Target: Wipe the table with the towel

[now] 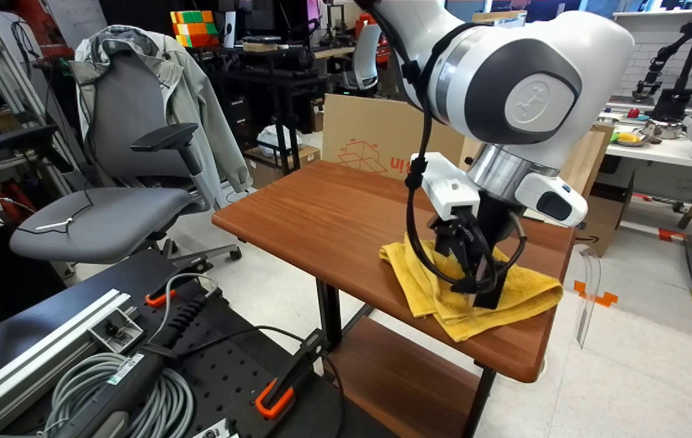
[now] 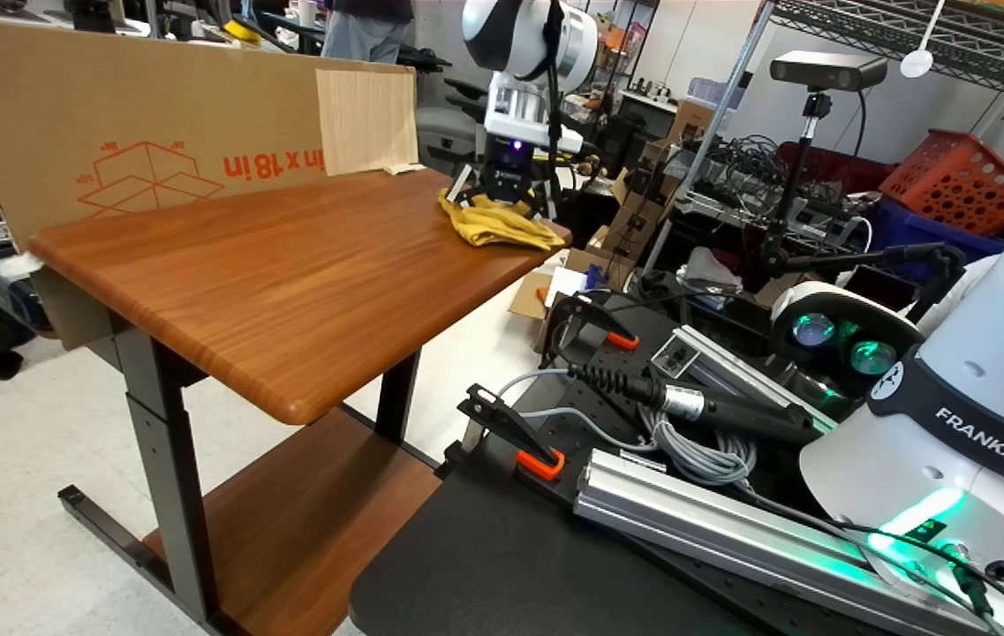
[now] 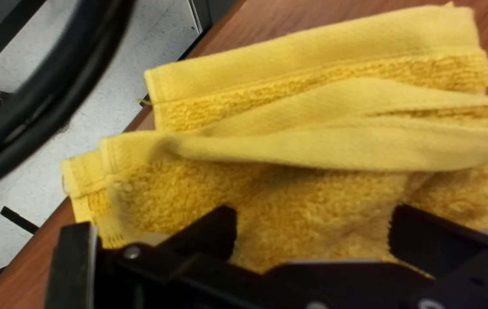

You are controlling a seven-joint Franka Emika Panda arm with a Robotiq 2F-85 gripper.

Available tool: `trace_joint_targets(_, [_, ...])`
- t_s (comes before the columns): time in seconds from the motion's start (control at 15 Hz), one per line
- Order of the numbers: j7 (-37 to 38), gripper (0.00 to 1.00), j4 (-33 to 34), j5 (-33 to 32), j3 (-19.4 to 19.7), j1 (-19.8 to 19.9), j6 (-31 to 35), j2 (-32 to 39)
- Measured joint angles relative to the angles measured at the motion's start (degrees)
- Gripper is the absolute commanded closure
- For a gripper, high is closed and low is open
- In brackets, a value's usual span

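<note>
The mustard-yellow towel point(image 3: 304, 146) lies folded and rumpled beneath the spread fingers point(image 3: 424, 240), on the reddish-brown wood-grain table point(image 1: 315, 213).

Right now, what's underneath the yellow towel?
The reddish-brown wooden table shows on several sides of the towel, which lies on it. The area directly beneath is covered, so whether anything else is under there can't be seen.

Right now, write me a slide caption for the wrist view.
The open tool at a folded, rumpled yellow towel lying by the edge of the wood-grain table.
</note>
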State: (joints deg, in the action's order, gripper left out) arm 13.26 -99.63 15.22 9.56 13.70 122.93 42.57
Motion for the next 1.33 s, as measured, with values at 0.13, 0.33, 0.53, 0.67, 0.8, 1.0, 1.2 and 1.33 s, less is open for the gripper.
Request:
trace_joint_targets(0.13, [0.7,0.0,0.7,0.0,0.0,0.0,3.2,0.3])
trace_joint_targets(0.33, [4.8,0.0,5.6,0.9,0.0,0.3,6.5,2.5])
trace_joint_targets(0.53, [11.0,0.0,13.7,2.1,0.1,1.2,6.3,6.1])
trace_joint_targets(0.67, [14.5,0.0,18.3,2.1,0.1,1.4,6.1,8.8])
trace_joint_targets(0.8, [16.7,0.0,21.4,2.1,0.0,1.2,5.5,10.9])
trace_joint_targets(1.0, [17.7,0.0,23.6,1.9,-0.3,0.2,4.4,13.4])
trace_joint_targets(1.2, [16.7,0.0,23.2,1.9,-1.3,-1.5,3.5,13.0])
trace_joint_targets(1.33, [13.6,0.0,20.4,1.9,-3.0,-3.1,3.5,11.3])
